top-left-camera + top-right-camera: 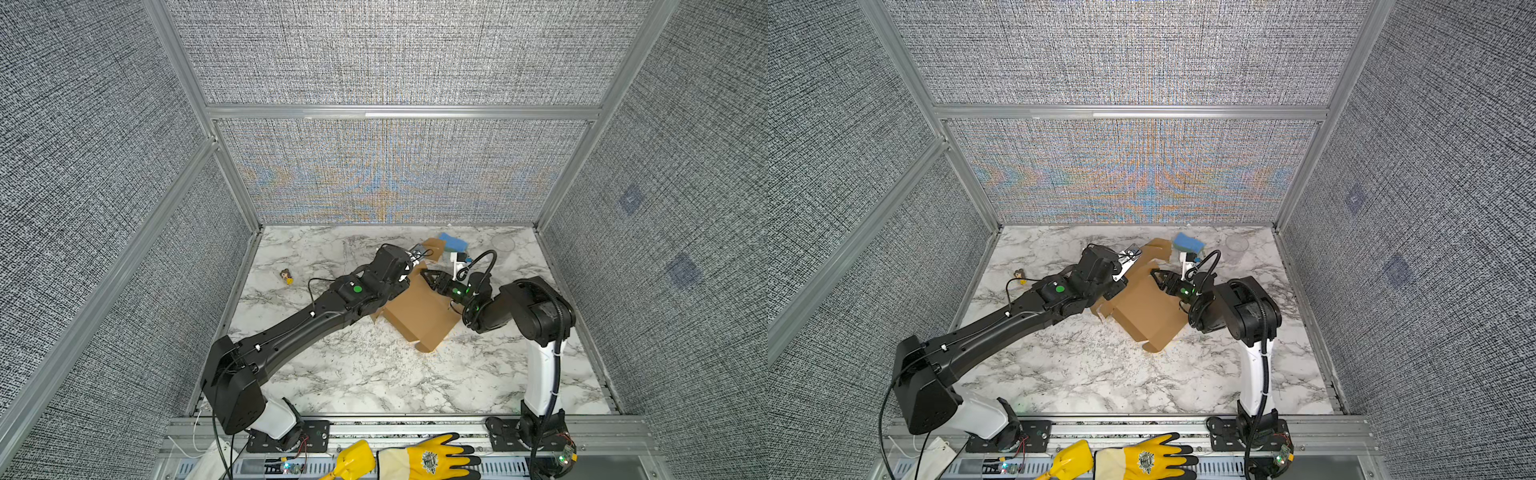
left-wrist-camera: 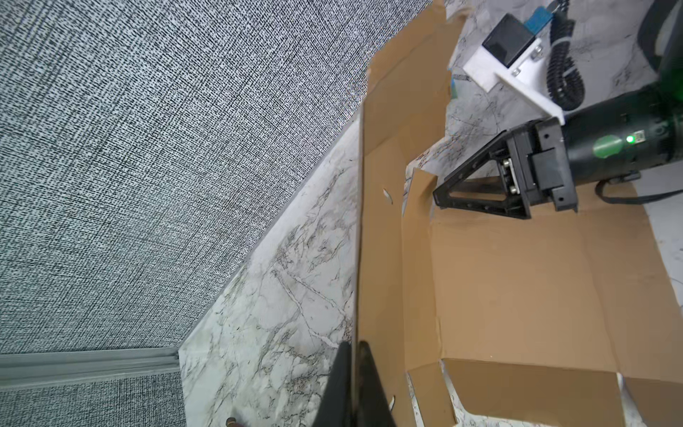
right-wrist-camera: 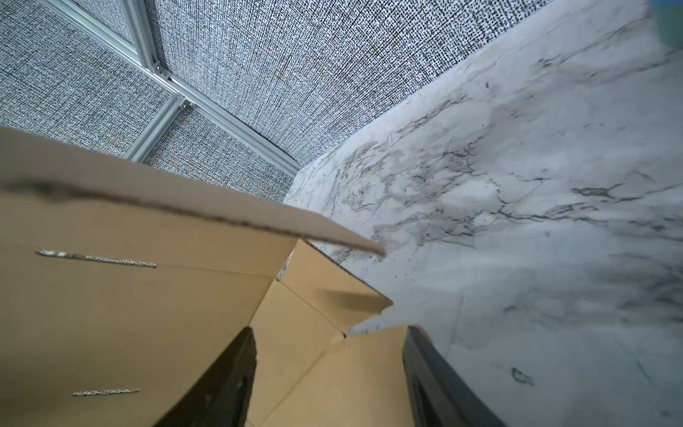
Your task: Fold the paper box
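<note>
**Left pinches a wall up, right spread over the base**

The left fingers (image 2: 334, 384) are pressed together on the edge of a long slotted panel (image 2: 380, 240). So the left gripper (image 2: 354, 351) holds that wall upright off the base (image 2: 517, 288).

The right fingers (image 3: 225, 384) are spread wide, gripping nothing, with flat cardboard below them. The right gripper (image 3: 330, 332) noses toward the small corner tab (image 2: 417, 188) beside the raised wall. My read: it's lining up to tuck the tab in.

The paper box (image 1: 419, 316) sits between both arms, toward the back of the marble table (image 1: 374, 374), with its near flaps unfolded. The blue sponge (image 1: 453, 241) is just beside the far flap. Looks like an early stage.
</note>
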Tool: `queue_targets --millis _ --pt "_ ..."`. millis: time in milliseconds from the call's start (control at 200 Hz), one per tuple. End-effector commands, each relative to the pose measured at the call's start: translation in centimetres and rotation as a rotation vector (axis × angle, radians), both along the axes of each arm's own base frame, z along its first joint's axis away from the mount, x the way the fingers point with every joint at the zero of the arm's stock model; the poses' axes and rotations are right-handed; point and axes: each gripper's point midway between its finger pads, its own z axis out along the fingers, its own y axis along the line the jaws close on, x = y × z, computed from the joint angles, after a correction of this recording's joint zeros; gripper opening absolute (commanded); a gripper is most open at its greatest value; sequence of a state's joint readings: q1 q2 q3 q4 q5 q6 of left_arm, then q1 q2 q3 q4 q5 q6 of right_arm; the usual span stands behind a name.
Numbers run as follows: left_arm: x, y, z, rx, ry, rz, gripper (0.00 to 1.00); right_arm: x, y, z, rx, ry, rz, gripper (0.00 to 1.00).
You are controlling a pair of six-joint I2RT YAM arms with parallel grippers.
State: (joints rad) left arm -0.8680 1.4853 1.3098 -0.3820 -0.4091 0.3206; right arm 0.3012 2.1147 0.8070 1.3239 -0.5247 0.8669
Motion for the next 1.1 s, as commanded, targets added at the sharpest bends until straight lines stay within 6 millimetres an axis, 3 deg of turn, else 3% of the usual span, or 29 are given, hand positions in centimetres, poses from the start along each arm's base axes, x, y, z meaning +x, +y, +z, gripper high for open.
queue_targets --millis 0,190,380,635,865,1090 --pt "-0.1 -0.5 1.2 -0.056 -0.033 -0.020 0.00 -0.1 0.1 0.4 0.033 0.029 0.010 0.70" --pt "-0.1 -0.3 1.1 -0.053 -0.023 -0.009 0.00 0.0 0.1 2.5 0.089 0.002 0.007 0.72" --pt "-0.1 -0.1 2.4 -0.096 -0.025 0.018 0.00 0.1 0.4 3.8 0.124 -0.032 0.007 0.72" --pt "1.3 0.9 3.8 -0.176 0.010 0.090 0.00 -2.5 0.0 6.2 0.047 -0.146 -0.013 0.72" --pt "1.4 1.6 2.4 -0.178 0.063 0.068 0.00 -4.6 -0.6 7.3 -0.131 -0.268 0.015 0.71" --pt "0.9 2.6 0.5 -0.165 0.146 0.026 0.00 -4.0 -1.0 6.8 -0.302 -0.258 0.118 0.71"
